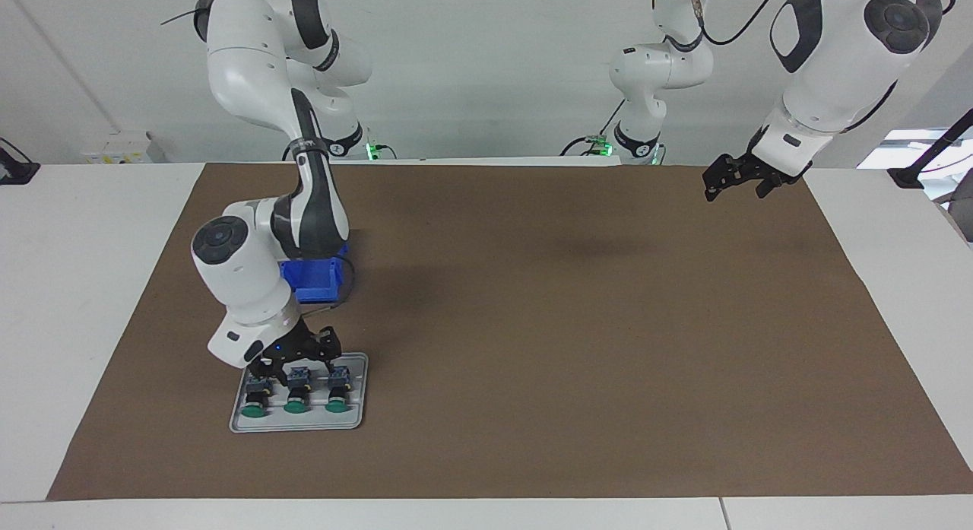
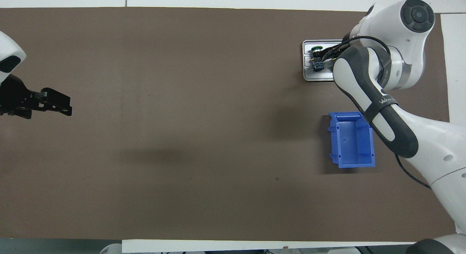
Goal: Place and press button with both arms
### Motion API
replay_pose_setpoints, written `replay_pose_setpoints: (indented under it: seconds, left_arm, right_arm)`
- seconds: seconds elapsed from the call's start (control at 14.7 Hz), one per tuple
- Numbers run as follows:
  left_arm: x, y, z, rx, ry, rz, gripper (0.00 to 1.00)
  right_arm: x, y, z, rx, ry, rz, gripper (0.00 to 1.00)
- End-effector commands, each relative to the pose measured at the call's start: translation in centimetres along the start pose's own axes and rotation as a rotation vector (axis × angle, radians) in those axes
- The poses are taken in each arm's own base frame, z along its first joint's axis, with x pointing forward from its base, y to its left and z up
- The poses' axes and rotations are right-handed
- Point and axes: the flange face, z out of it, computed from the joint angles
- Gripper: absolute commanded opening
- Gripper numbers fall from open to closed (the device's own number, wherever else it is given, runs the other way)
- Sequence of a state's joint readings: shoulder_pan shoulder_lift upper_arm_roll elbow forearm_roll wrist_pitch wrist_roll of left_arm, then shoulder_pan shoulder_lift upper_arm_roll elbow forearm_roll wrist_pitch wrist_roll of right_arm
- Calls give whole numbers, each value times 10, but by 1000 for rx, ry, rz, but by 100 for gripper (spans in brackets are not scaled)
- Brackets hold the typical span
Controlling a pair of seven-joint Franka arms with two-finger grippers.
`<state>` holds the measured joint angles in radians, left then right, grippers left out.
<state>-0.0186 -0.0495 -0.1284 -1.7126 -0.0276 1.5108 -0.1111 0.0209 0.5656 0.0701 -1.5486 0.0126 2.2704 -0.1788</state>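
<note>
Three green-capped buttons lie side by side on a grey tray (image 1: 359, 365), caps pointing away from the robots. My right gripper (image 1: 298, 360) is down over the tray at the block end of the middle button (image 1: 296, 399), its fingers spread to either side of it, open. In the overhead view the right arm hides most of the tray (image 2: 307, 73); only the button (image 2: 316, 50) nearest the left arm's end shows there. My left gripper (image 1: 733, 182) (image 2: 54, 102) waits in the air over the mat at the left arm's end, open and holding nothing.
A blue bin (image 1: 315, 280) (image 2: 353, 139) stands on the brown mat (image 1: 578, 347), nearer to the robots than the tray and partly covered by the right arm. White table borders the mat on all sides.
</note>
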Motion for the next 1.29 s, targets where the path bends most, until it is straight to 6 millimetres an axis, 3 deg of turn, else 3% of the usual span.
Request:
replay_pose_setpoints:
  seconds: [0.0,0.14,0.34,0.75,1.09,1.22]
  left_arm:
    - [-6,0,1,4,7,6,100]
    - [-6,1,2,4,5,8,100]
    - [-6,1,2,4,5,8,100]
    - [-6,1,2,4,7,6,100]
    - [-6,1,2,4,7,6,100]
    - [-6,1,2,4,7,5,100]
  right_arm:
    - [12,-15,0,13,17,26,84]
    - [21,-36,1,15,37,43,84]
    - [22,-38,11,12,39,40,84]
    - [17,-27,20,-16,45,28,84]
    - [16,-36,27,-3,43,36,84]
    - [11,-31,32,-5,32,43,83]
